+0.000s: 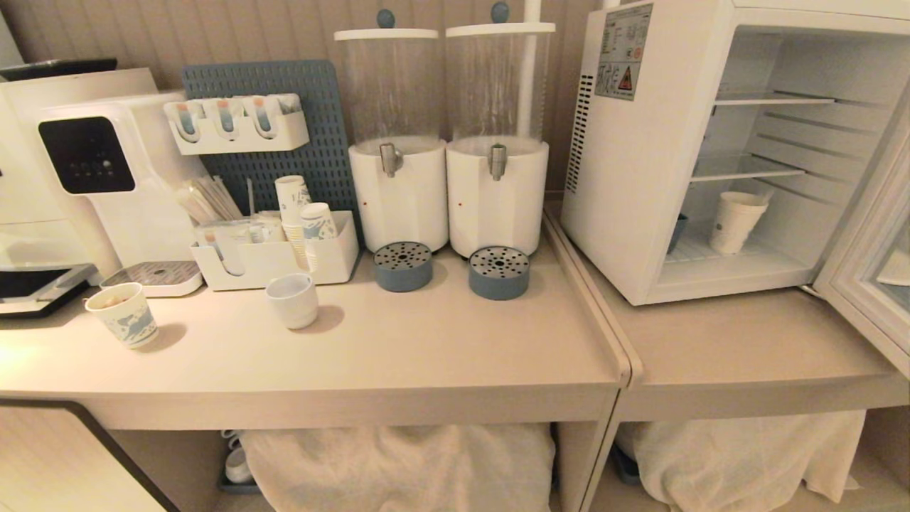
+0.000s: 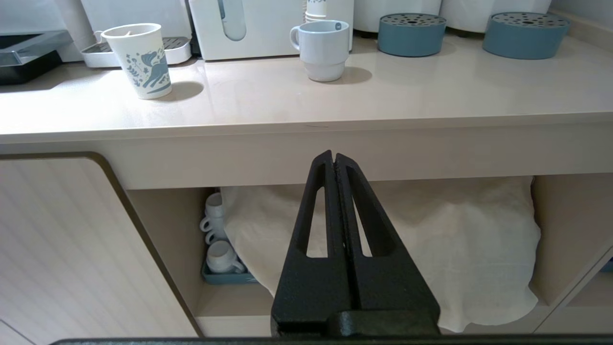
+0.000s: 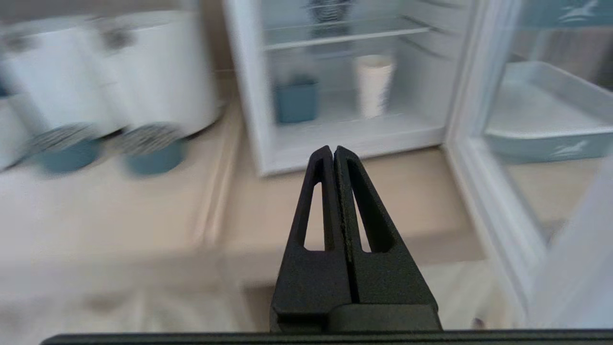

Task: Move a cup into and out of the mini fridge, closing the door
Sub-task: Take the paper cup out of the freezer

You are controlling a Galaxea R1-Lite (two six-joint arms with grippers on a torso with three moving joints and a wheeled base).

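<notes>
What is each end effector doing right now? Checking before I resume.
Left end effector: closed, holding nothing.
Right end effector: closed, holding nothing.

- Beige worktop (image 1: 441, 355) carries two white drink dispensers (image 1: 448, 192), a printed paper cup (image 1: 122, 314), a white mug (image 1: 293, 300) and a caddy of cups (image 1: 277, 252).
- Lower worktop (image 1: 746, 355) on the right holds the mini fridge (image 1: 640, 178); its door (image 1: 867, 284) hangs open.
</notes>
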